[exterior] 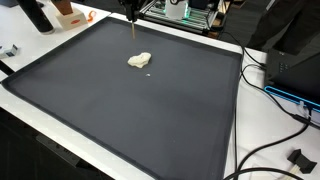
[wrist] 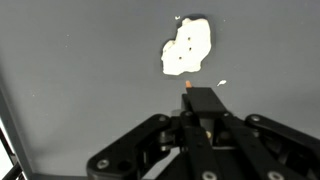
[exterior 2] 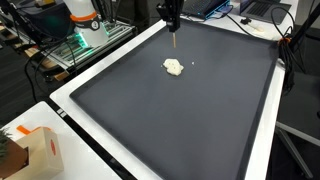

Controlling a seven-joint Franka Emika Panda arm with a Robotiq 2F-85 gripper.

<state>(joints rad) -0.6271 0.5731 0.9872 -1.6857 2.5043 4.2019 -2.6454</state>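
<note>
The gripper (exterior 2: 172, 16), fingers pinched tight on a thin stick (exterior 2: 176, 40) held point-down, hangs above the black mat (exterior 2: 150, 125) just short of the pale lump (exterior 2: 174, 67), with a crumb (exterior 2: 192, 66) beside it.

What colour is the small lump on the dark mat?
The lump is cream-white; it shows best in the wrist view.

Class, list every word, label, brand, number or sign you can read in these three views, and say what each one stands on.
No text can be read in any view.
Cardboard box: an orange mark on its side, too blurred to read.
Black mat, pale lump, thin stick and gripper: no lettering shows.
</note>
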